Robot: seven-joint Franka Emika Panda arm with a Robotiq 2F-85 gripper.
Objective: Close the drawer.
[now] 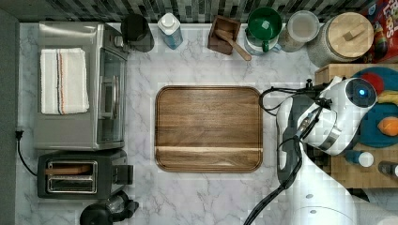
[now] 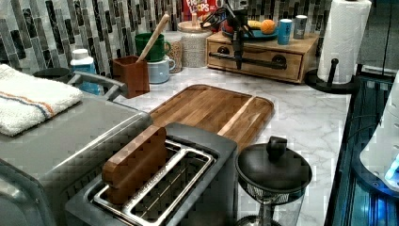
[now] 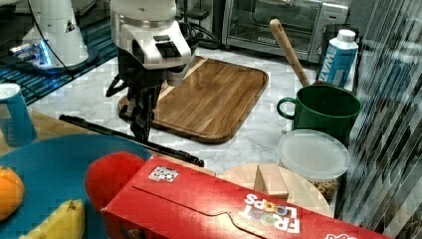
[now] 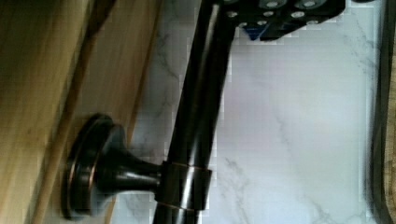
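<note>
Left view: hand [image 2: 237, 59] at the drawer [image 2: 256, 60] bar handle [image 2: 259, 61], finger state can't be told; push squarely inward, mid-bar, until front sits flush.

Top view looks straight down on the marble counter [image 1: 211, 197], cutting board [image 1: 209, 127] dead centre. Left view sits low behind the toaster [image 2: 164, 188], facing across that board toward the drawer [image 2: 256, 59] at the far end. Right view shoots back the opposite way over a cereal box [image 3: 224, 209] — same board [image 3: 209, 97] shared. Wrist view is pressed close against the drawer's black handle [image 4: 196, 116] — marble beneath.
</note>
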